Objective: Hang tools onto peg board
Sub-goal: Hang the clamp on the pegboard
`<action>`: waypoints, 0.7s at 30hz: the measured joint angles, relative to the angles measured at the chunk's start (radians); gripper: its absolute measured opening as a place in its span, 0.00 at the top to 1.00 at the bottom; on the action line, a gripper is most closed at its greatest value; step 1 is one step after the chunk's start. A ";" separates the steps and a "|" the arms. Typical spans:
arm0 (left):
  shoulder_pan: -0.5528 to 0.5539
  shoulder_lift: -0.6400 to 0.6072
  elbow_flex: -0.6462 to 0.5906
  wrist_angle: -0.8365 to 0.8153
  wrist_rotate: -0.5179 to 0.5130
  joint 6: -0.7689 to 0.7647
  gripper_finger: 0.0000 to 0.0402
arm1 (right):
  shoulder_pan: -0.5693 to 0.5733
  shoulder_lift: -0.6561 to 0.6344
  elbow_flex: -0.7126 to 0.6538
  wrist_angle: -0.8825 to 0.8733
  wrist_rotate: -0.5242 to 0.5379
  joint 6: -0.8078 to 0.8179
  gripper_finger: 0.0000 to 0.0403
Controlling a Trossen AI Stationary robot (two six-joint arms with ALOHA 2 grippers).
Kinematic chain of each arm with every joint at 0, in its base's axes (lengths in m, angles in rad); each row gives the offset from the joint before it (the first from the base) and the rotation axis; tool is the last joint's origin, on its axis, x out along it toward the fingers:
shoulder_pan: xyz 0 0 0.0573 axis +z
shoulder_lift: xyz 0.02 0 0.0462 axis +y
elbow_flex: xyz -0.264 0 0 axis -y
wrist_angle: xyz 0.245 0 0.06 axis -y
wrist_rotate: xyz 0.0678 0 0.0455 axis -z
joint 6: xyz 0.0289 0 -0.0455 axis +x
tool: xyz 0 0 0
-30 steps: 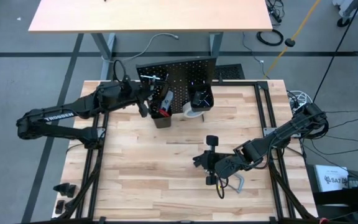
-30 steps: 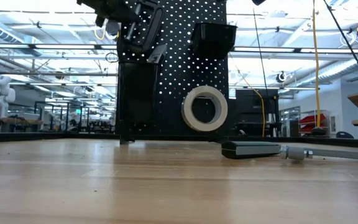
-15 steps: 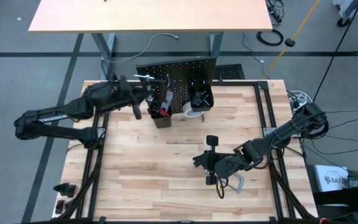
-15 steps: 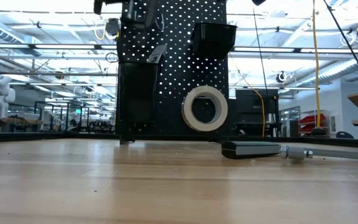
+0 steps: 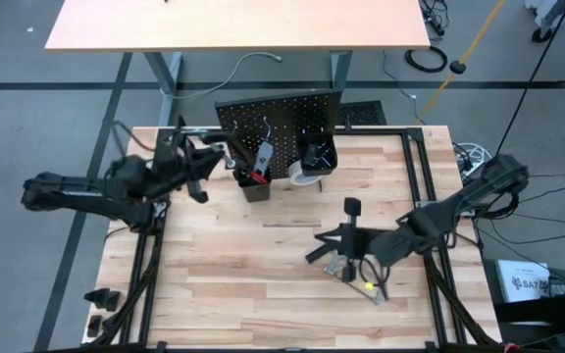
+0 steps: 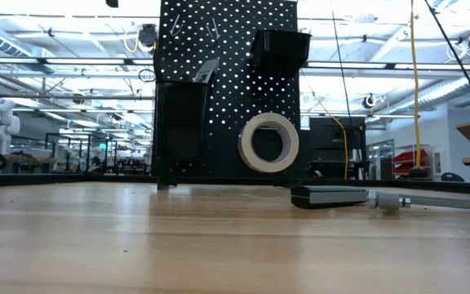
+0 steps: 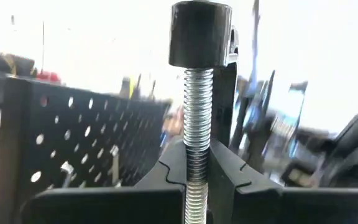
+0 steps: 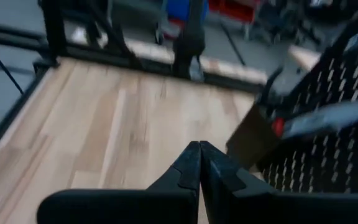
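Left end effector (image 5: 196, 169) clamps the black C-clamp (image 7: 201, 93) at 9 o'clock of the peg board (image 5: 281, 123). Right end effector (image 8: 199, 163) fully closed, empty, above the tabletop (image 5: 243, 284).

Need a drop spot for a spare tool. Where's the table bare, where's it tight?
Bare: front-left table, between left arm and right gripper; also rear-right corner beside the peg board. Tight: around the right gripper, where the hacksaw lies, and the board's foot by the tape roll and left gripper.
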 joint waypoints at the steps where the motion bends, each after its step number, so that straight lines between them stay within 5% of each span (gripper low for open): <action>1: -0.013 0.000 -0.046 0.110 -0.002 -0.001 0.94 | -0.009 -0.009 0.000 0.034 -0.005 -0.040 1.00; 4: -0.046 0.036 -0.176 0.439 -0.037 0.019 0.94 | -0.059 -0.040 0.000 0.168 -0.025 -0.132 1.00; 8: -0.061 0.126 -0.264 0.738 -0.066 0.048 0.94 | -0.193 -0.069 0.064 0.224 -0.242 -0.158 1.00; 14: -0.062 0.263 -0.227 0.832 -0.044 0.060 0.94 | -0.401 0.012 0.346 0.083 -0.526 -0.144 0.85; 21: -0.066 0.369 -0.153 0.880 -0.023 0.105 0.94 | -0.545 0.248 0.746 -0.286 -0.555 -0.119 0.56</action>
